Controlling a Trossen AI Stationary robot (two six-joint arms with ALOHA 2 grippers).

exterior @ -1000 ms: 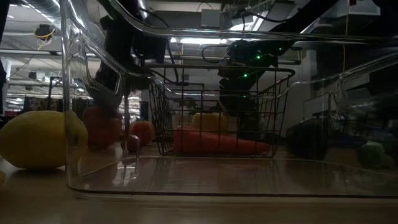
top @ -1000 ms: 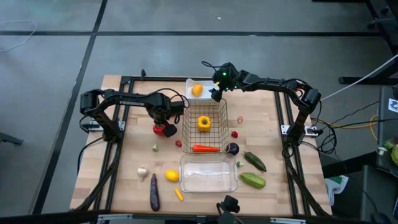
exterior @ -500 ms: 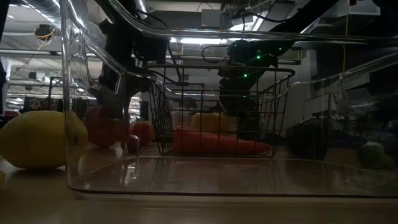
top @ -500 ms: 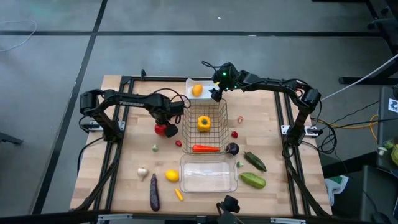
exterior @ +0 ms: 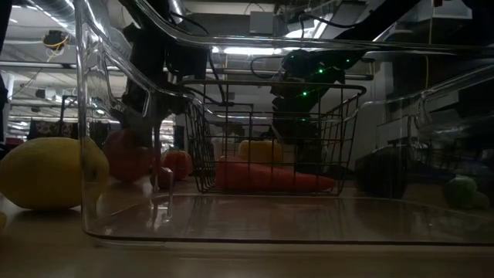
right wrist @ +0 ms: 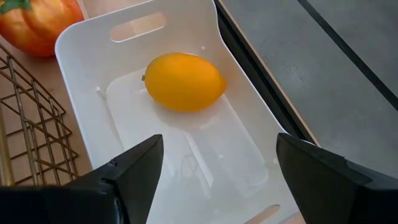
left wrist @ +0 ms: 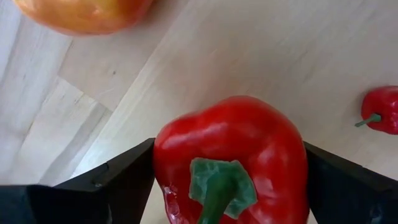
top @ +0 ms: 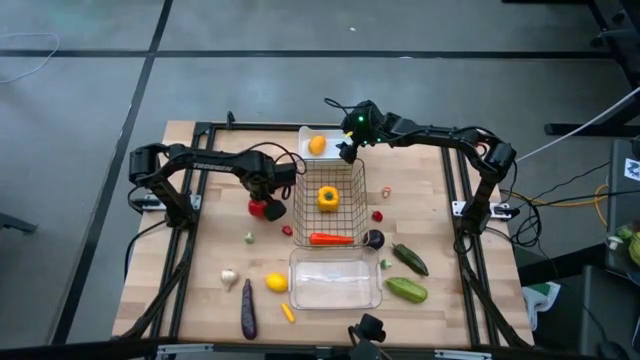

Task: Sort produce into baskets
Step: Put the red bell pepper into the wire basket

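Observation:
My left gripper [top: 263, 200] [left wrist: 229, 186] is at the table's middle left, its fingers on either side of a red pepper [top: 266, 209] [left wrist: 230, 155] whose green stem faces the wrist camera. The pepper also shows in the low view [exterior: 125, 156]. My right gripper [top: 347, 152] [right wrist: 217, 180] is open and empty over the white tray [top: 306, 133] [right wrist: 205, 155], which holds one yellow-orange fruit [top: 316, 145] [right wrist: 185, 81]. The wire basket [top: 355, 180] holds a yellow pepper [top: 328, 197] and a carrot [top: 330, 239]. The clear tray [top: 335, 283] lies near the front edge. My left gripper pinches the red pepper's two opposite sides [left wrist: 163, 163] between its fingers [left wrist: 121, 180], coming from above and pointing down. The pepper stands stem up. In the low view its underside sits about level with the table; I cannot tell whether it is lifted.
An orange-red tomato [left wrist: 81, 12] [right wrist: 37, 25] lies beside the wire basket, close to the red pepper. Radishes [top: 287, 230] [top: 378, 215], a lemon [top: 277, 283], garlic [top: 230, 276], eggplants [top: 248, 308] [top: 373, 239] and cucumbers [top: 410, 258] [top: 406, 290] lie around the clear tray.
My left gripper has shifted a little at the red pepper, which has stayed in about the same spot on the table.

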